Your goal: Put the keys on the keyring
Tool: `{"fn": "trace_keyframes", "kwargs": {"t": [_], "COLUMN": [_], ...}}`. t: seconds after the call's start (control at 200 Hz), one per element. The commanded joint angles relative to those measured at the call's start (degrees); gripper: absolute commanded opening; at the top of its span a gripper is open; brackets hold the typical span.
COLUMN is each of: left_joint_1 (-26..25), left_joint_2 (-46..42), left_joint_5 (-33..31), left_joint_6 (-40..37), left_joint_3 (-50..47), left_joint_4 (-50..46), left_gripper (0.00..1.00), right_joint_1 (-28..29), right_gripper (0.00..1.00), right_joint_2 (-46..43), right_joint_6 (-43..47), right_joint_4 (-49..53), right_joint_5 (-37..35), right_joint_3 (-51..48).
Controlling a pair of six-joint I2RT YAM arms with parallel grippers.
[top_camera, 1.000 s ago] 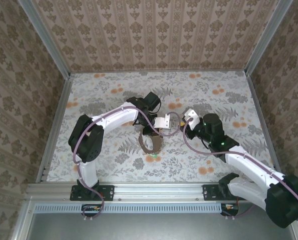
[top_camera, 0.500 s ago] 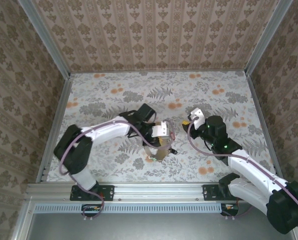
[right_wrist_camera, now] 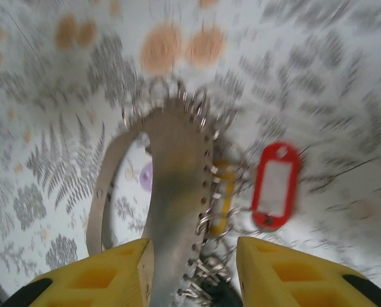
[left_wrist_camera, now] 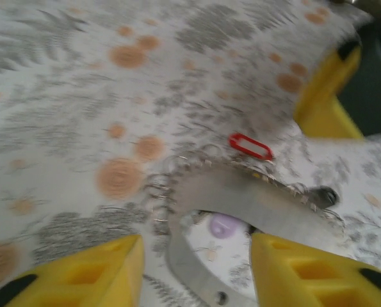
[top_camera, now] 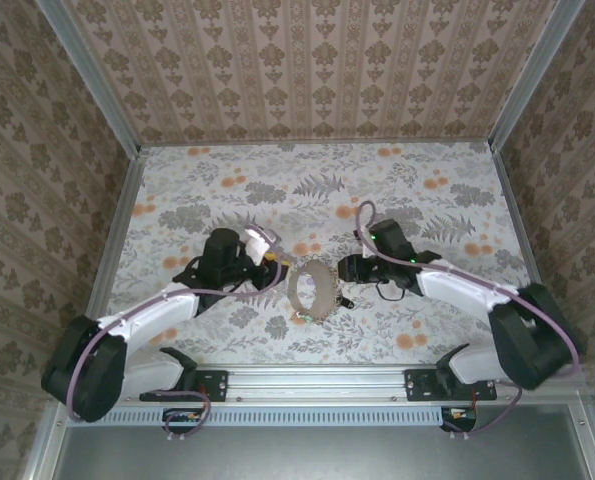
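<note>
keyring [top_camera: 310, 290]: broad pale metal hoop, small rings along edge | red key [right_wrist_camera: 276, 185]: ahead of right claw [top_camera: 343, 270] | left claw [top_camera: 277, 262]: fingers apart | right claw: fingers apart

I've got beige damask wallpaper walls [top_camera: 317, 60] on 3 sides, tabletop [top_camera: 227, 170] w/ pale floral cloth, grey ferns & orange blooms, alu rail [top_camera: 307, 378] along near edge. Light's soft, even.

- Left arm [top_camera: 162, 310] and right arm [top_camera: 457, 285]: white link shells, black joint housings.
- Cabling: one purple cable loops along each arm, rising from the rail [top_camera: 317, 381].
- Bases: black plates bolted onto the rail.
- Left gripper [left_wrist_camera: 193, 248] and right gripper [right_wrist_camera: 191, 246]: yellow moulded fingers [left_wrist_camera: 81, 275] with rectangular recesses and black outer patches.
</note>
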State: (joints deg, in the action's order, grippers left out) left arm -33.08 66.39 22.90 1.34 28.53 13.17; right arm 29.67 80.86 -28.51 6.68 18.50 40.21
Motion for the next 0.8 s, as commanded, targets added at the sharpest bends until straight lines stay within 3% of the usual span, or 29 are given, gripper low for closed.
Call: {"fn": "trace_keyframes", "kwargs": {"t": [0.0,0.15,0.42,0.795], "left_joint_1": [2.1,4.5,6.2,6.5], "left_joint_2": [-4.6,-9.9,-18.4,-23.8], "left_joint_5": [-6.9,-10.9,-17.0,-21.1], "left_joint_6": [6.6,7.6,8.1,7.4], "left_joint_3": [-1.8,-4.4,-9.1,-9.8], "left_joint_4": [6.9,6.2,4.1,0.5], "left_gripper": [0.53,0.58,0.69,0.77], "right_joint_1": [4.2,8.3,13.6,14.9], "right_gripper": [0.40,0.39,0.38,0.36], "right_joint_2": [4.7,7.9,11.1,22.8], "right_joint_6": [-4.1,-6.4,-9.4,-12.9], "right_joint_4": [7.5,9.6,10.3,4.6], "right_joint_5": [1.2,-3.2,-3.3,-4.0], "right_joint_3": [4.6,7.2,7.6,17.5]}}
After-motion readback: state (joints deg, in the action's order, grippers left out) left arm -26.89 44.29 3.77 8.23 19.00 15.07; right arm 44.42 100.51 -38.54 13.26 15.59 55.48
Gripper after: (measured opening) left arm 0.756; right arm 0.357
